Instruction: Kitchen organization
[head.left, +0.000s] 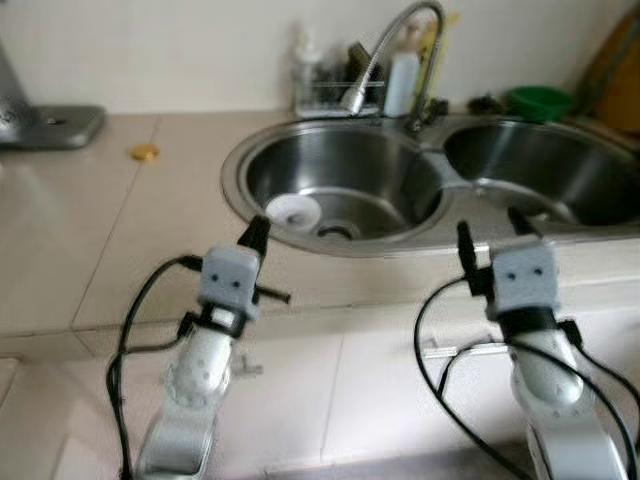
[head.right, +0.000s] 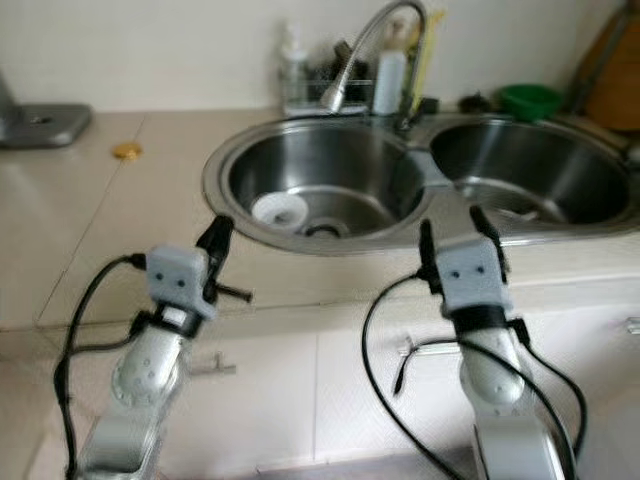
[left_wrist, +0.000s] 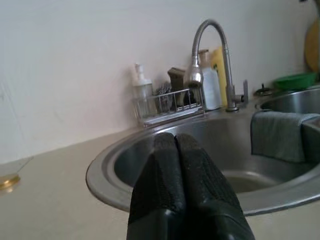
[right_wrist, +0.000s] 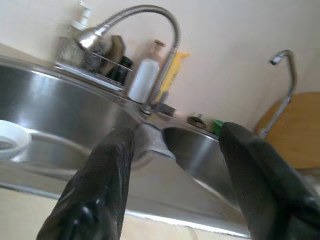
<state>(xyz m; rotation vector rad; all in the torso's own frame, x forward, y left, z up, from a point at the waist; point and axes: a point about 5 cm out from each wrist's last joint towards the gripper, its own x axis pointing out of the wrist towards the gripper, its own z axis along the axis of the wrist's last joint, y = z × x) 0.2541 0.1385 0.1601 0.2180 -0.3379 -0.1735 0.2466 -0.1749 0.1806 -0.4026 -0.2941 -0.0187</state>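
Observation:
A steel double sink (head.left: 232, 170) is set into the beige counter in front of me. Near the drain of its left basin lies a small white bowl (head.left: 292, 211). A grey cloth (left_wrist: 280, 135) hangs over the divider between the two basins. My left gripper (head.left: 255, 236) is shut with nothing in it and hovers at the sink's front rim, just before the bowl. My right gripper (head.left: 492, 232) is open and empty, held over the front rim near the divider. In the right wrist view the cloth (right_wrist: 152, 141) lies between its fingers (right_wrist: 107, 165), further off.
A curved faucet (head.left: 385, 50) rises behind the sink, beside a wire rack (head.left: 335, 97) of bottles and brushes. A green bowl (head.left: 540, 100) and a wooden board (right_wrist: 295, 130) stand at the back right. A gold lid (head.left: 145, 152) lies on the left counter. Cabinet doors are below.

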